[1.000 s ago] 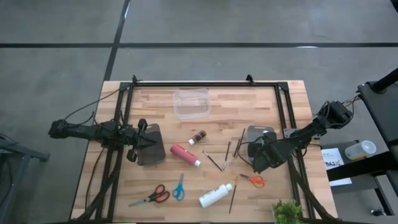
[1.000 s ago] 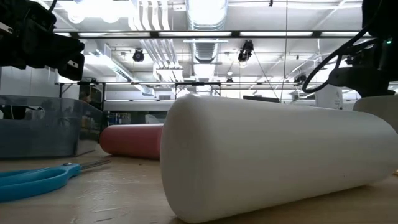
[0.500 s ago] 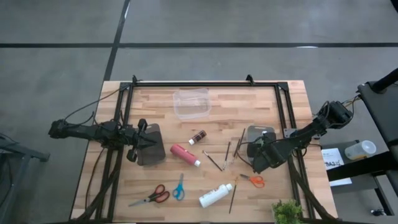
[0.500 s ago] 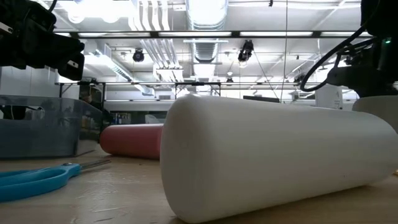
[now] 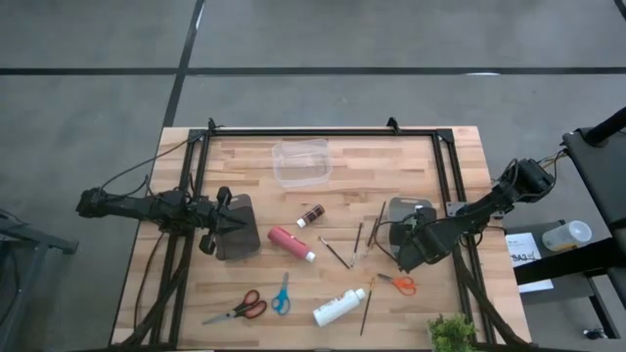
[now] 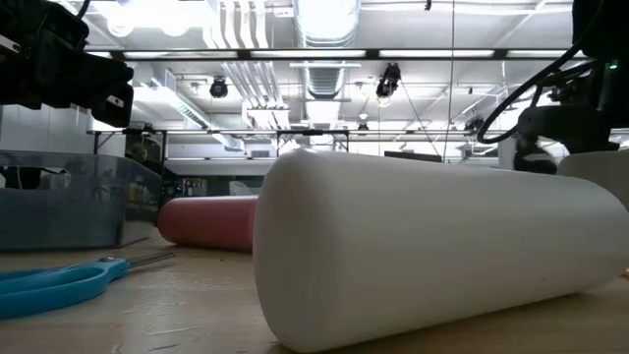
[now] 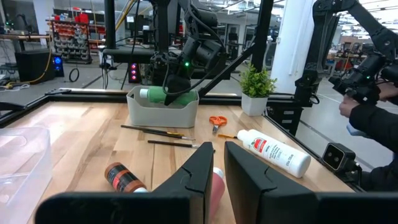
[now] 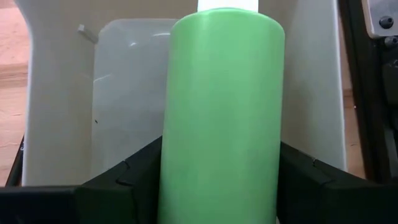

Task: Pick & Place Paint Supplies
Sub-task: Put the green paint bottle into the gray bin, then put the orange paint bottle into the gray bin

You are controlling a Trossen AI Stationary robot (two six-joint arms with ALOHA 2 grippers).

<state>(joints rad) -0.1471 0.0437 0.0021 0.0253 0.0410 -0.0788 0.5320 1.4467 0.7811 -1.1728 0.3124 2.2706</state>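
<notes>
My right gripper point(image 5: 403, 235) is shut on a green paint bottle point(image 8: 221, 112), holding it in the grey bin point(image 5: 412, 208) at the table's right side; the left wrist view shows the green bottle point(image 7: 157, 94) lying level at the bin's rim point(image 7: 163, 107). A red bottle point(image 5: 290, 242), a white bottle point(image 5: 337, 307) and a small brown bottle point(image 5: 311, 215) lie on their sides mid-table. Thin brushes point(image 5: 358, 235) lie beside them. My left gripper point(image 7: 219, 163) hovers part open over a second grey bin point(image 5: 238, 227) on the left. My right gripper pinches the green bottle's round body point(image 8: 186, 155) between its two fingers, one on each side. The fingers lie along the bottle, and the white cap point(image 8: 227, 5) points away from the wrist. The bottle is level inside the bin; whether it rests on the floor is hidden.
A clear plastic container point(image 5: 301, 161) stands toward the far edge. Red scissors point(image 5: 238, 309), blue scissors point(image 5: 282, 293) and orange scissors point(image 5: 398, 284) lie near the near edge. A small plant point(image 5: 450, 332) stands at the near right corner. A person's hands point(image 7: 367, 93) show beyond the table.
</notes>
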